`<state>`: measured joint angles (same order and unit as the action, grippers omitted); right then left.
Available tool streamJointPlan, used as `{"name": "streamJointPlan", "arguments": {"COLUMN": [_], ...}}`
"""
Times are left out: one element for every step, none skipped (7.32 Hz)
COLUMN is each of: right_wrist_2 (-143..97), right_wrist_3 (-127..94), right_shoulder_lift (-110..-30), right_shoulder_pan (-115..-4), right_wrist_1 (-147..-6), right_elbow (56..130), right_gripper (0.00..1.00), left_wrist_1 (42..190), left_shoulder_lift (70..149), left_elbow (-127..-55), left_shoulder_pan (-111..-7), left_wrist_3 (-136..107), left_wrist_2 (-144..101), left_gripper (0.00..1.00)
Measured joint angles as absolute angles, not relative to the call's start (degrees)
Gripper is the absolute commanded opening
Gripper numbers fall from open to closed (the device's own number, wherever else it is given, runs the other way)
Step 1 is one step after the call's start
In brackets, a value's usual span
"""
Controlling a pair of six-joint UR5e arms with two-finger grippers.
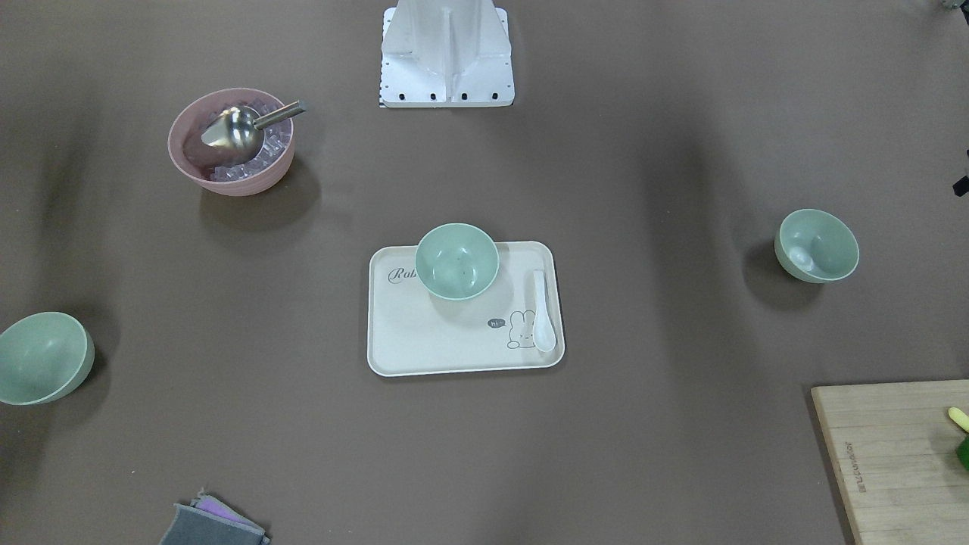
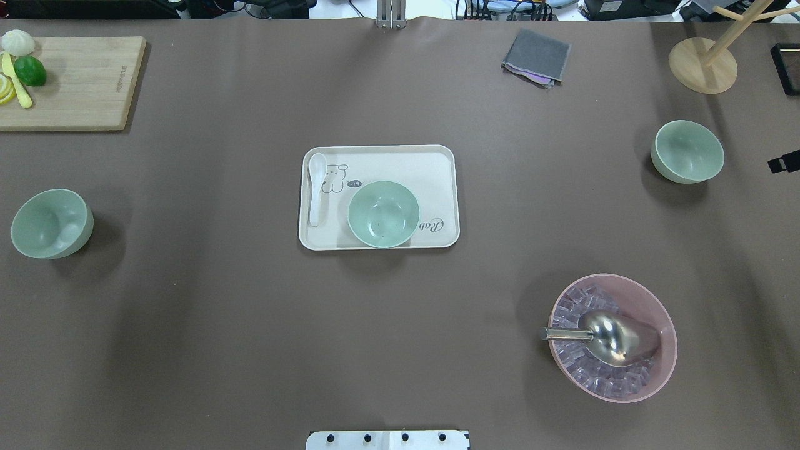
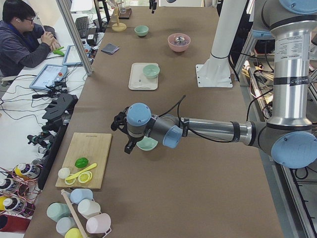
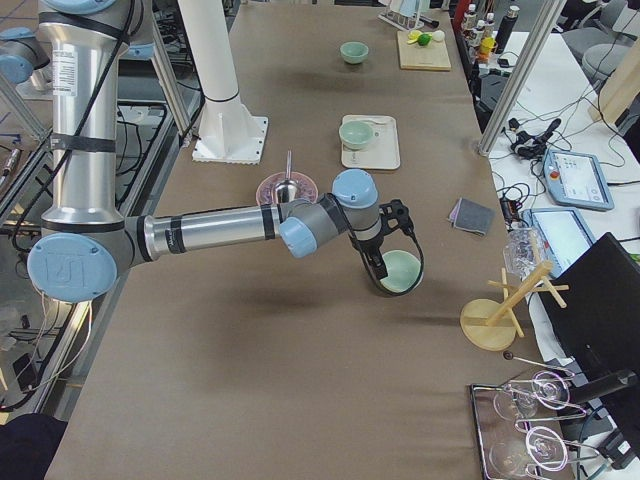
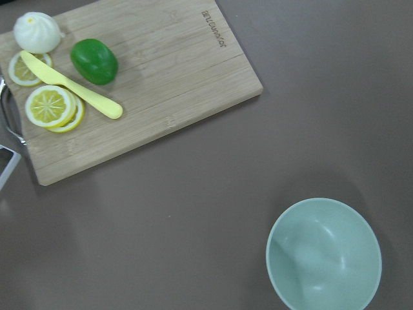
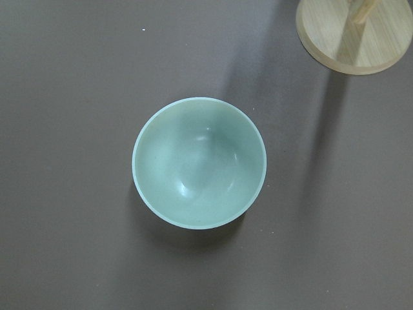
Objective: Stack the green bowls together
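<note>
Three pale green bowls stand apart and upright. One [image 2: 383, 214] is on the cream tray [image 2: 431, 169] at the table's middle. One [image 2: 51, 223] is at the left side and shows in the left wrist view [image 5: 324, 253]. One [image 2: 687, 150] is at the right side and shows in the right wrist view [image 6: 199, 162]. My left gripper [image 3: 130, 148] hangs by the left bowl [image 3: 147, 144]. My right gripper [image 4: 395, 275] hangs over the right bowl [image 4: 402, 271]. Both grippers show only in the side views, and both are open.
A pink bowl [image 2: 612, 337] with ice cubes and a metal scoop stands at the near right. A white spoon [image 2: 315, 187] lies on the tray. A cutting board [image 2: 75, 81] with lime, lemon slices and knife is far left. A grey cloth [image 2: 536, 57] and wooden stand [image 2: 702, 65] are far right.
</note>
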<state>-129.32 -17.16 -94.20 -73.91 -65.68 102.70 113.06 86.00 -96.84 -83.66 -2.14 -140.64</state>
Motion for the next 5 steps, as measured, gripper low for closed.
{"name": "streamJointPlan", "arguments": {"right_wrist_2": [-127.27, -126.19, -125.81, -125.74, -125.77], "right_wrist_3": [-20.50, -22.05, -22.64, -22.84, -22.93], "right_shoulder_lift": [-94.17, -94.21, -94.36, -94.43, -94.46], "right_shoulder_pan": [-72.08, -71.06, -70.64, -70.48, -70.44], "right_wrist_1": [-65.57, -65.51, -65.49, -65.46, -65.42], "right_elbow": [102.65, 102.58, 102.53, 102.51, 102.50], "right_gripper": [1.00, 1.00, 1.00, 1.00, 1.00], "left_wrist_1": [115.42, 118.65, 123.30, 128.40, 132.46], "left_shoulder_lift": [85.87, 85.94, 86.09, 86.22, 86.36], "left_elbow": [-96.00, -94.31, -91.68, -88.75, -86.29], "left_shoulder_pan": [-80.62, -77.08, -73.55, -70.98, -69.30], "left_wrist_3": [-6.63, -10.99, -15.61, -19.42, -21.78], "left_wrist_2": [-136.09, -131.97, -129.36, -127.73, -127.01], "left_gripper": [0.97, 0.97, 0.97, 0.97, 0.91]}}
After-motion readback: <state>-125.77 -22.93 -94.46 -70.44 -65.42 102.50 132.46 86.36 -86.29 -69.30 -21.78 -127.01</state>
